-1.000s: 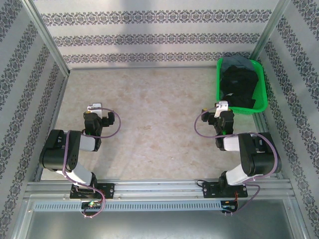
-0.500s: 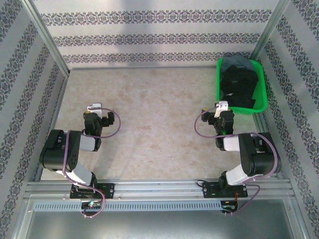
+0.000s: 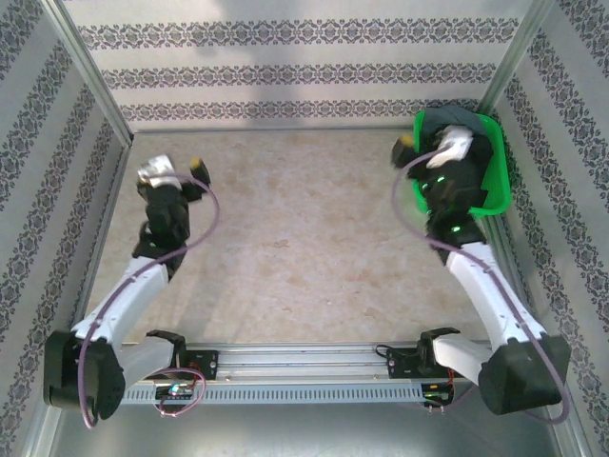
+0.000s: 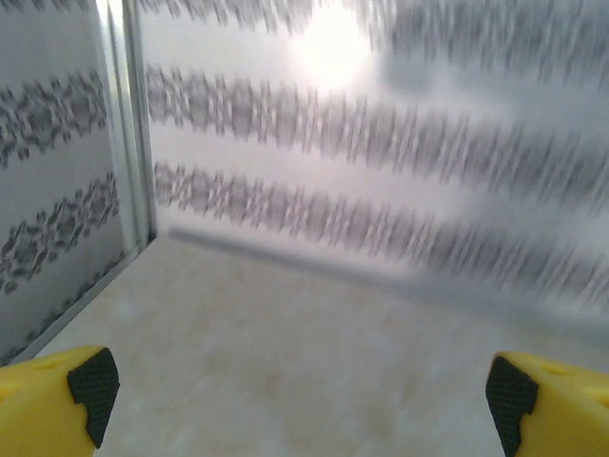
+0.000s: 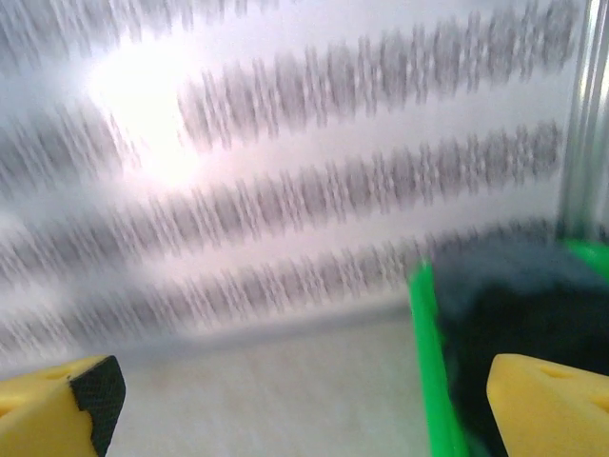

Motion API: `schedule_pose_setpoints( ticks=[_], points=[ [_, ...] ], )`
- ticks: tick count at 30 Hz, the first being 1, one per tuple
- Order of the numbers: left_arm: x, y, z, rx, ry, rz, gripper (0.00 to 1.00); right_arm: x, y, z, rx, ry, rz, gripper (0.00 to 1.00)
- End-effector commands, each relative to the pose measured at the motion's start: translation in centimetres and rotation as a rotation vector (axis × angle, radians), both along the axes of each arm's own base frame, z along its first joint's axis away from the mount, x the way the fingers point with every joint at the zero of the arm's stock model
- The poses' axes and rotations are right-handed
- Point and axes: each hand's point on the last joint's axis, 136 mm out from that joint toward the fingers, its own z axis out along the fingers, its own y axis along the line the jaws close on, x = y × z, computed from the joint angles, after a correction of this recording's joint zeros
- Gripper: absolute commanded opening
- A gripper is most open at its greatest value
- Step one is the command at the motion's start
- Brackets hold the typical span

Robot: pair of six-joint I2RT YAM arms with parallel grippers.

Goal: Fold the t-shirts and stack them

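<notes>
A bright green plastic basket sits in the far right corner of the beige table, against grey-patterned walls

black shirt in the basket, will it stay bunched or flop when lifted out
Likely floppy: the black shirt lies crumpled in the basket, so it should drape from one pinch. Probably light, but it may drag the grey shirt bunched with it.

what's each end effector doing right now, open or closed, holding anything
Left end effector: open, holding nothing.
Right end effector: open, holding nothing.
</notes>
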Motion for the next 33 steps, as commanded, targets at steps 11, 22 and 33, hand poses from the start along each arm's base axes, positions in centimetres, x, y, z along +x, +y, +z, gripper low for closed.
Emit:
schedule_pose_setpoints(
  ticks=[11,22,33],
  points=[
    [5.0,-12.6,-5.6,-0.562,0.498,-0.443,1.00,7.0,-13.9,-13.8,0.253,0.683,-0.524,0.88],
    [-0.4,-20.0,-8.7,-0.531,0.624,-0.545,0.90,7.4,-15.6,-23.9,0.184,1.117,-0.582,0.82],
    [-1.4,-19.0,-8.1,-0.491,0.609,-0.528,0.80,5.7,-13.6,-26.1,0.241,1.242,-0.580,0.64]
  ],
)
